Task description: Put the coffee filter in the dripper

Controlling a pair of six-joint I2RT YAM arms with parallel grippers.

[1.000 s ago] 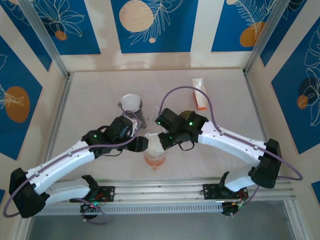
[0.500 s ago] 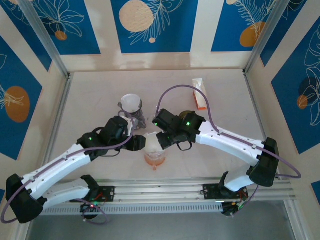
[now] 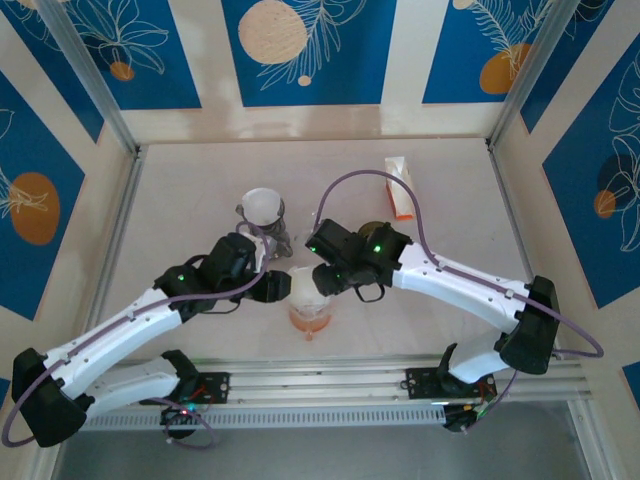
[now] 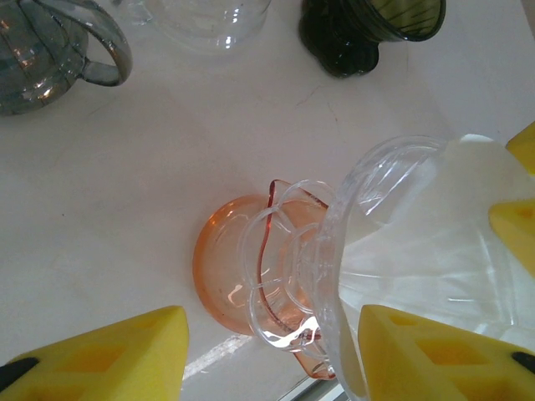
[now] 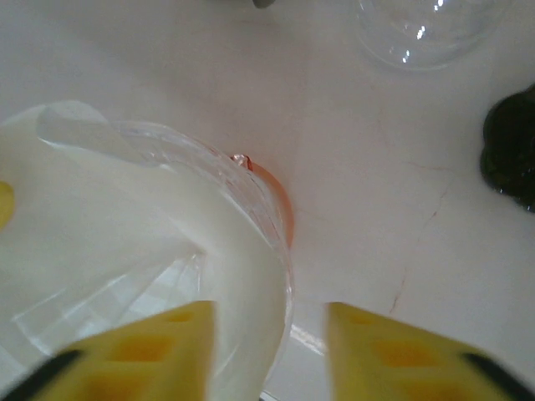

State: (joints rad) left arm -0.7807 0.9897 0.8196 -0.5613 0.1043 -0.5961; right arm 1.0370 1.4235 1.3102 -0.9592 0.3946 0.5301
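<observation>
The dripper (image 4: 334,251), clear glass on an orange foot, stands between the two grippers. The white coffee filter (image 4: 435,209) lies inside its cone, spread against the wall, so the placing looks done. What is left, I judge, is to draw both arms clear, perhaps after pressing the paper flatter. The left gripper (image 4: 267,326) has its fingers wide, with the dripper between them and nearer the right pad, and it grips nothing that I can see. The right gripper (image 5: 267,326) has its fingers parted astride the rim, one pad over the filter and the other outside the glass. A second ago, in the top view, the paper stood taller and narrower between the grippers. Now it sits lower and rounder, and the left arm's pose has shifted slightly.
</observation>
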